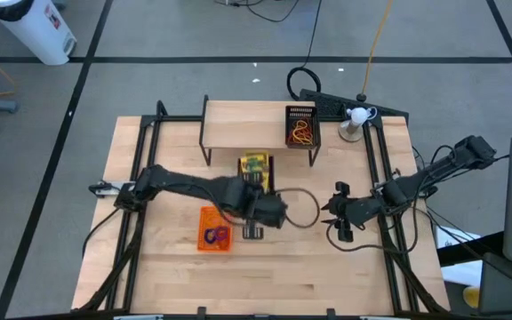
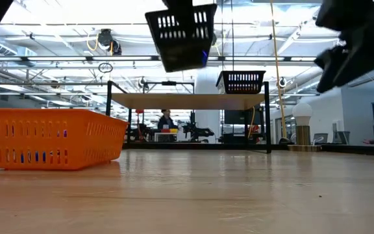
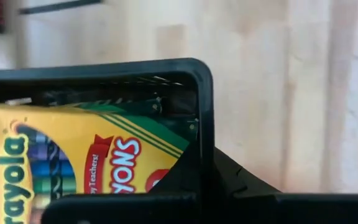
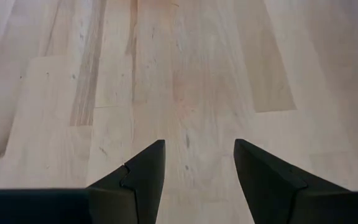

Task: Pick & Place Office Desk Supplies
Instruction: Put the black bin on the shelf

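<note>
High view: left gripper (image 1: 258, 191) holds a black mesh tray (image 1: 256, 173) at table centre, lifted clear of the wood.
Fingers apparently clamp its rim, partly hidden; crayon box (image 3: 55, 165) lies inside. Orange tray (image 1: 214, 229) sits just beside. Right gripper (image 4: 197, 165) hovers parted, empty, toward the right edge.

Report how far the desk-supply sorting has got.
Done: thick rings lie in the orange tray and rubber bands in the black tray on the shelf. In hand: the left gripper holds a second black tray, carrying a crayon box, off the table. Left: setting it down. The right gripper waits open, empty.
</note>
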Motion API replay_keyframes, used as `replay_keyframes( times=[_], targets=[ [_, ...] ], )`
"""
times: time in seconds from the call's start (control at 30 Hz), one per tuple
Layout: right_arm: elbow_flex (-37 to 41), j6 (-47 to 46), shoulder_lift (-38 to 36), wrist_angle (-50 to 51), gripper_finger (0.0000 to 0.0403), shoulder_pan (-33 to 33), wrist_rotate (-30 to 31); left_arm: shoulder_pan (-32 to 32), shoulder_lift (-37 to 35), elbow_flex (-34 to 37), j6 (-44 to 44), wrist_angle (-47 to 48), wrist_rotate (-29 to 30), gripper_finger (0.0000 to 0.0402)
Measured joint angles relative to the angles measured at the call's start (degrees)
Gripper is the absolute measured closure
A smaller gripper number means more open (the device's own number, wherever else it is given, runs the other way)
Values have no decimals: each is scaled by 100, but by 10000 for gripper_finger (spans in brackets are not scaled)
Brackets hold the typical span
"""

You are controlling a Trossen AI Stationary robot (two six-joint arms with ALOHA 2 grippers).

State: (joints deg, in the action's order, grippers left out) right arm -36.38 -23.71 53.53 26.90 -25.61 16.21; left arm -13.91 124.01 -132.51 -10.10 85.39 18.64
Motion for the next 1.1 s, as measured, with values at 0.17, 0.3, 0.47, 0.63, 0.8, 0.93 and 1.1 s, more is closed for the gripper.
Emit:
replay_keyframes(
  times=[0.17,0.3,0.47,0.63,0.8,0.93,1.1],
  targets=[
    [575,-1,-162,-784,220,4,0,403,-158,-196,281,202,69,401],
    [634,55,-302,-958,220,15,10,794,-188,-198,367,324,68,401],
    [634,337,-464,-1287,220,13,15,1176,-190,-198,736,274,60,401],
    [634,914,-506,-1626,220,13,22,1484,-190,-198,928,246,37,401],
    [634,1115,-506,-1679,220,13,32,1755,-190,-198,1374,10,-82,401],
    [634,1160,-506,-1680,220,13,36,1989,-190,-198,1632,-270,-321,401],
    [634,1244,-506,-1683,220,13,39,2291,-190,-198,1893,-436,-385,401]
  ],
)
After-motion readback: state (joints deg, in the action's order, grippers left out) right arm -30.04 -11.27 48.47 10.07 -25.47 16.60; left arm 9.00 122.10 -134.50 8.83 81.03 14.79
